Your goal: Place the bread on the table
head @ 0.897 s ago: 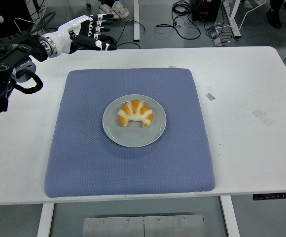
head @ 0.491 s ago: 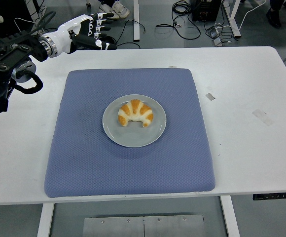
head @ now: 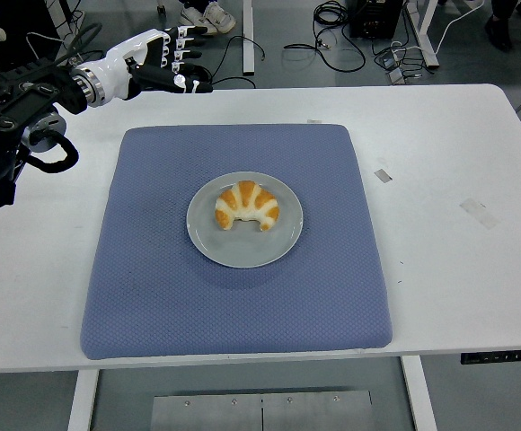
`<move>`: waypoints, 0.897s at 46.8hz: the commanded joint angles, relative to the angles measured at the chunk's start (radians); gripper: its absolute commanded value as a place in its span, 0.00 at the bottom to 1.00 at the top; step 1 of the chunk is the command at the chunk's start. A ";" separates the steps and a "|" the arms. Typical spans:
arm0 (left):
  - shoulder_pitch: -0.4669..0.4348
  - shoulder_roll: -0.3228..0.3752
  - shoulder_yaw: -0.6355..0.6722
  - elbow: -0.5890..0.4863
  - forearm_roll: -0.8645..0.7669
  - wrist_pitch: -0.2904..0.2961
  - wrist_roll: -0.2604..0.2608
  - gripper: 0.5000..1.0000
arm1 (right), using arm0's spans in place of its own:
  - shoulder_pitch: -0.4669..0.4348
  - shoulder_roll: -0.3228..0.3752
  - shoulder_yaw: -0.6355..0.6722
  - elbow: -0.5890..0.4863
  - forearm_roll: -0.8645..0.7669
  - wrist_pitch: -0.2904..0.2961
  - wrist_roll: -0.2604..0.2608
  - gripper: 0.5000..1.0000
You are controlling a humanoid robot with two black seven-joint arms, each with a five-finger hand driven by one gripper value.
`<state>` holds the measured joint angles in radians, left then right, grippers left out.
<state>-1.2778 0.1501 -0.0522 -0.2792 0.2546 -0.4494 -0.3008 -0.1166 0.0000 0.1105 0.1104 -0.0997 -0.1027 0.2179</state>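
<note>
1. One curved golden croissant with pale icing stripes, lying on round grey plate at middle of quilted blue mat, untouched; white surface bare to right of mat.
2. Left hand, white and black, held above far left corner of surface, well apart from croissant; fingers extended and loosely spread, holding nothing. Right hand out of view.
3. Step in hand, by judgement: hand holding still, grasp not yet begun.
4. Next move likely calling for long reach right and toward the near edge, down over plate, then fingers closing round the croissant's arch (soft pastry, so light pressure) without dragging plate.
5. Afterwards: lift clear of plate rim, carry past mat edge, set down on bare white surface.
6. Against earlier frames: hand in same pose; croissant, plate and mat unmoved.
</note>
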 commanded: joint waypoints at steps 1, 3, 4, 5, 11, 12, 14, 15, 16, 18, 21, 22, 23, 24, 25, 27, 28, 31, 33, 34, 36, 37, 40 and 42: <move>0.000 0.000 0.000 0.000 0.000 0.000 0.000 0.96 | 0.000 0.000 0.000 0.000 0.000 0.000 0.000 1.00; 0.000 0.000 0.000 0.000 0.000 0.000 -0.001 0.96 | 0.000 0.000 0.000 0.000 0.000 0.000 0.000 1.00; 0.000 0.000 0.000 0.000 0.000 0.000 0.000 0.96 | 0.000 0.000 0.000 0.000 0.000 0.000 0.000 1.00; 0.000 0.000 0.000 0.000 0.000 0.000 0.000 0.96 | 0.000 0.000 0.000 0.000 0.000 0.000 0.000 1.00; 0.000 0.000 0.000 0.000 0.000 0.000 -0.001 0.96 | 0.000 0.000 0.000 0.000 0.000 0.000 0.000 1.00; 0.002 0.000 0.000 0.000 0.000 0.000 -0.001 0.96 | 0.000 0.000 0.000 0.000 0.000 0.000 0.000 1.00; 0.000 0.000 0.000 0.000 0.000 0.000 0.000 0.96 | 0.000 0.000 0.000 0.000 0.000 0.000 0.000 1.00; 0.000 0.000 0.000 0.000 0.000 0.000 -0.001 0.96 | 0.000 0.000 0.000 0.000 0.000 0.000 0.000 1.00; 0.000 0.000 0.000 0.000 0.000 0.000 0.000 0.96 | 0.000 0.000 0.000 0.000 0.000 0.000 0.000 1.00; 0.002 0.000 0.000 0.000 0.000 0.000 0.000 0.96 | 0.000 0.000 0.001 0.000 0.000 0.000 0.000 1.00; 0.000 0.000 0.000 0.000 0.000 0.000 0.000 0.96 | 0.000 0.000 0.000 0.000 0.000 0.000 0.000 1.00; 0.000 0.000 0.000 0.000 0.000 0.000 0.000 0.96 | 0.000 0.000 0.001 0.000 0.000 0.000 0.000 1.00; 0.002 0.000 0.000 0.000 0.000 0.000 -0.001 0.96 | 0.000 0.000 0.001 0.000 0.000 0.001 0.000 1.00; 0.002 0.000 0.000 0.000 0.000 0.000 0.000 0.96 | 0.000 0.000 0.001 0.000 0.000 0.000 0.000 1.00; 0.002 0.000 0.000 0.000 0.000 0.000 -0.001 0.96 | 0.000 0.000 0.001 0.000 0.000 0.000 0.000 1.00; 0.000 0.000 0.000 0.000 0.000 0.000 -0.001 0.96 | 0.000 0.000 0.000 0.000 0.000 0.001 0.000 1.00; 0.002 0.000 0.000 0.000 0.000 0.000 -0.001 0.96 | 0.000 0.000 0.000 0.000 0.000 0.000 0.000 1.00; 0.000 0.000 0.000 0.000 0.000 0.000 -0.001 0.96 | 0.000 0.000 0.000 0.000 0.000 0.001 0.000 1.00; 0.002 0.000 0.000 0.000 0.000 0.000 -0.001 0.96 | 0.000 0.000 0.000 0.000 0.000 0.000 0.000 1.00; 0.002 0.000 0.000 0.000 0.000 0.000 -0.001 0.96 | 0.000 0.000 0.001 0.000 0.000 0.000 0.000 1.00; 0.002 0.000 0.000 0.000 0.000 0.000 0.000 0.96 | 0.000 0.000 0.001 0.000 0.000 0.000 0.000 1.00; 0.002 0.000 0.000 0.000 0.000 0.000 -0.001 0.96 | 0.000 0.000 0.000 0.000 0.000 0.000 0.000 1.00; 0.002 0.000 0.000 0.000 0.000 0.000 -0.001 0.96 | 0.000 0.000 0.000 0.000 0.000 0.000 0.000 1.00; 0.002 0.000 0.000 0.000 0.000 0.000 -0.001 0.96 | 0.000 0.000 0.000 0.000 0.000 0.000 0.000 1.00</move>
<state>-1.2768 0.1504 -0.0522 -0.2792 0.2546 -0.4494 -0.3017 -0.1166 0.0000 0.1110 0.1105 -0.0997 -0.1026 0.2178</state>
